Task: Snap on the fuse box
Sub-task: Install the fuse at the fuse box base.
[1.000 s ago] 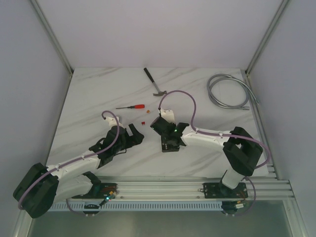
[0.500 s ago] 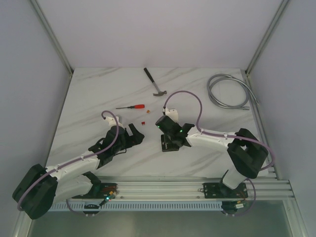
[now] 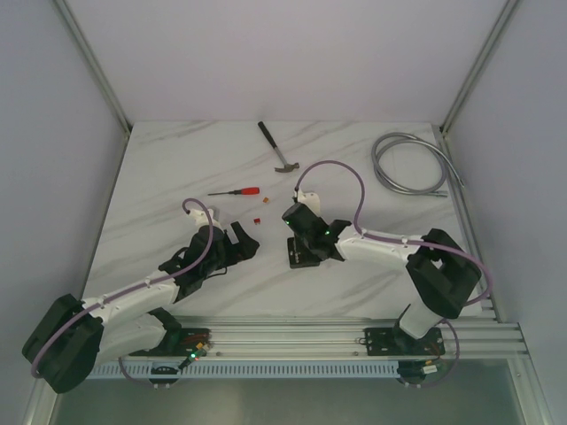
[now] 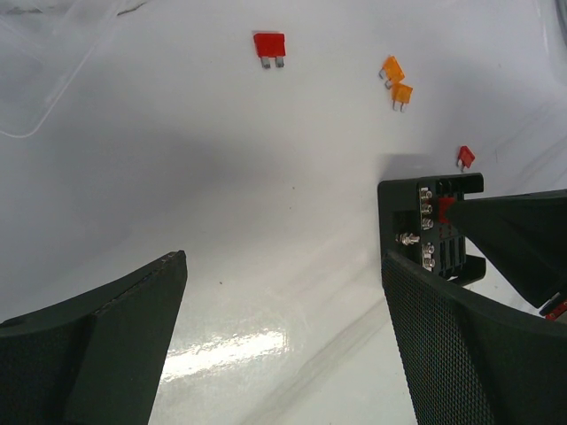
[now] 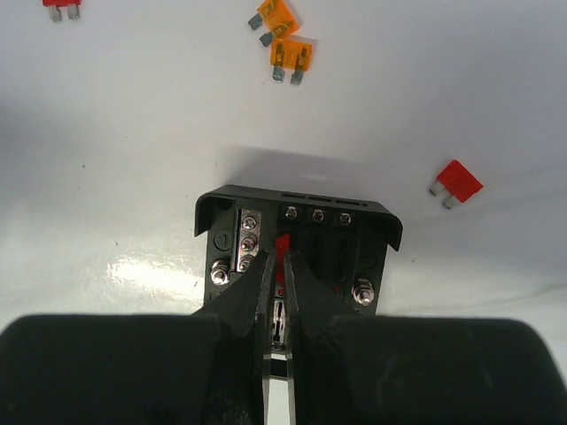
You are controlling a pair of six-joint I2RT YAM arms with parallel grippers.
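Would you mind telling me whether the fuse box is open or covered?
Open: the fuse box shows bare screws and slots, no cover.

Marble table (image 3: 159, 177) carries the fuse box (image 5: 341, 252) under my right gripper (image 5: 282, 257). Two orange fuses (image 5: 291, 53) just ahead, loose red fuse (image 5: 456, 183) ahead-right. Screwdriver (image 3: 235, 191), hammer (image 3: 277, 148) and hose (image 3: 412, 164) lie well beyond.

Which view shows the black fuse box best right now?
Right wrist: the small black square plastic fuse box sits centred, screws and slots legible, with the right gripper pinching a small red fuse over it. Left wrist catches it partly hidden at the right edge; top external shows only a dark patch.
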